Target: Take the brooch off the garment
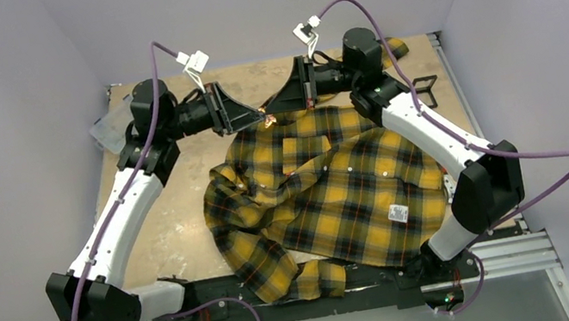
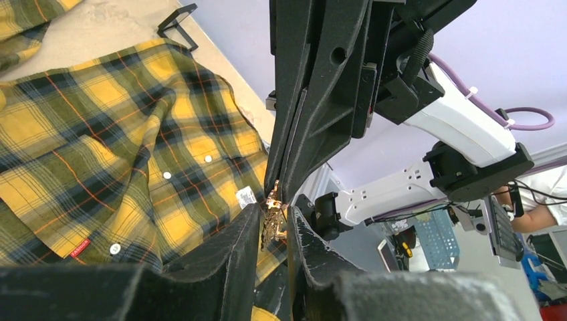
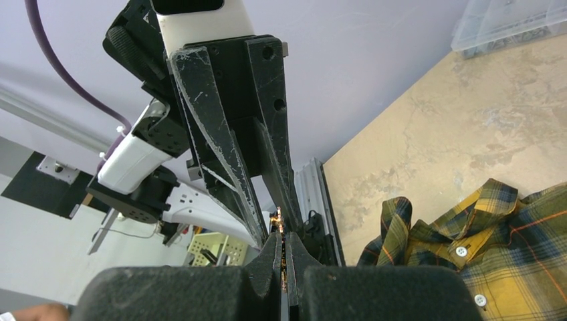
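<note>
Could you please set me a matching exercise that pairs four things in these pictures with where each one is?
Things:
1. brooch
2. white square tag
3. clear plastic box
4. black wire frame

Places:
A. far left corner of the table
B. on the table, beyond the garment's far right edge
C. where the tips of the left gripper and right gripper meet
D. on the garment's near right part

Pairs: 1-C, 2-D, 3-A, 4-B.
</note>
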